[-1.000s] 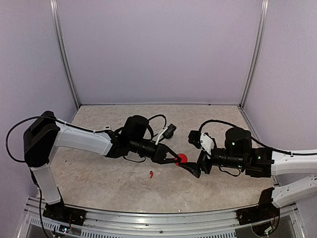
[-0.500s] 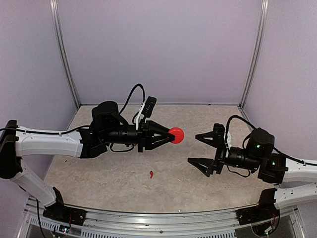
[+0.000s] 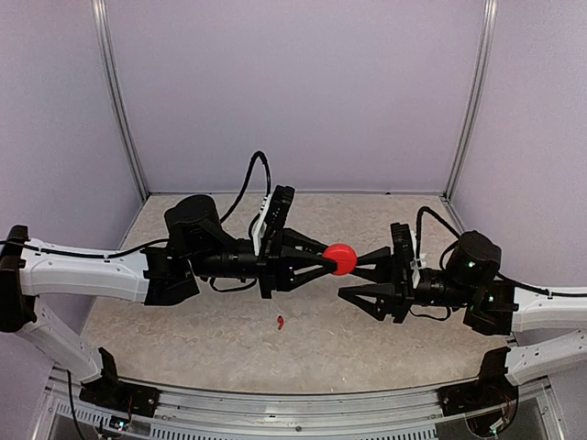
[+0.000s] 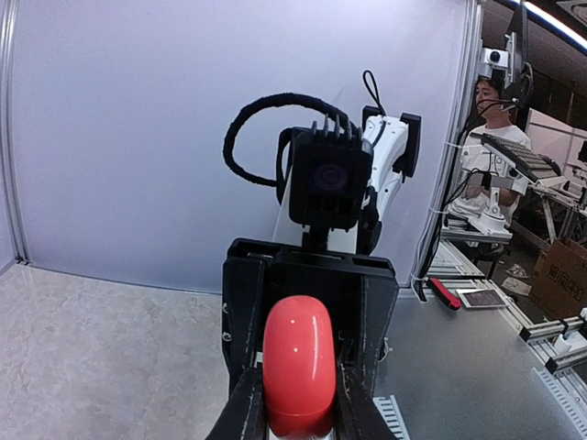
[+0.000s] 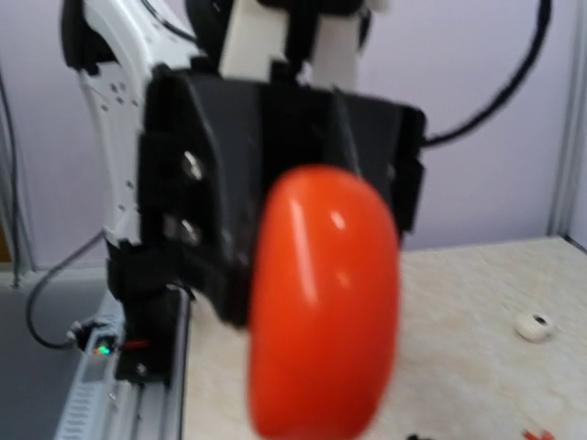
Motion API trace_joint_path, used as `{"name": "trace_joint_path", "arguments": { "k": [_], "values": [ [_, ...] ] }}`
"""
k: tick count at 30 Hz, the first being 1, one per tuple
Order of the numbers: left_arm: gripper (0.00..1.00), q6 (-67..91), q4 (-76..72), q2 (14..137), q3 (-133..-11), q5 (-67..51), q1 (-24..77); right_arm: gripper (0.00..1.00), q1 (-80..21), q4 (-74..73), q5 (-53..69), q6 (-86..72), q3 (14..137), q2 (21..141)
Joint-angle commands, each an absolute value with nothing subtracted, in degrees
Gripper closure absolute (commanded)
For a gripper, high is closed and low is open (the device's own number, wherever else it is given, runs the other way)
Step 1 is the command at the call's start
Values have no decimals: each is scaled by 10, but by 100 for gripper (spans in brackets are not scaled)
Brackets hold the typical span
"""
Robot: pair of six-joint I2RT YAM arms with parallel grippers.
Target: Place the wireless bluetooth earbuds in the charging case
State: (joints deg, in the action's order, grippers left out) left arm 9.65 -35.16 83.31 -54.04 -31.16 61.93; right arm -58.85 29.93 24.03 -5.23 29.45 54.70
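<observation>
Charging case (image 3: 342,258) (red, slick pebble): being clamped mid-air in left jaws, facing right jaws standing apart; risking squirting free onto bench (image 3: 165,330) if nudged off-centre.

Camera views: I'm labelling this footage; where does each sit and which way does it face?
Top external: above and behind the bases, looking down on the table; shows left gripper and right gripper.
Left wrist: on the left arm, looking along its own fingers past the red case toward the right gripper.
Right wrist: on the right arm, facing the left gripper; own fingers unclear.
Shared: all three show the red case; wrist views face each other.
</observation>
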Motion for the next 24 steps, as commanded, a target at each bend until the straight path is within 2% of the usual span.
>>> {"name": "trace_joint_path", "arguments": {
  "k": [1, 9, 18, 21, 24],
  "values": [
    [92, 81, -375, 833, -547, -301, 625, 50, -591, 335, 274, -68, 320, 551],
    [92, 82, -377, 836, -544, -299, 625, 60, -591, 344, 276, -66, 329, 553],
    [91, 77, -375, 833, -536, -288, 628, 79, -591, 366, 280, -82, 330, 572],
    [84, 74, -368, 830, -533, -283, 629, 87, -591, 360, 275, -84, 331, 573],
    [71, 59, -338, 821, -535, -274, 629, 91, -591, 336, 263, -77, 335, 569]
  ]
}}
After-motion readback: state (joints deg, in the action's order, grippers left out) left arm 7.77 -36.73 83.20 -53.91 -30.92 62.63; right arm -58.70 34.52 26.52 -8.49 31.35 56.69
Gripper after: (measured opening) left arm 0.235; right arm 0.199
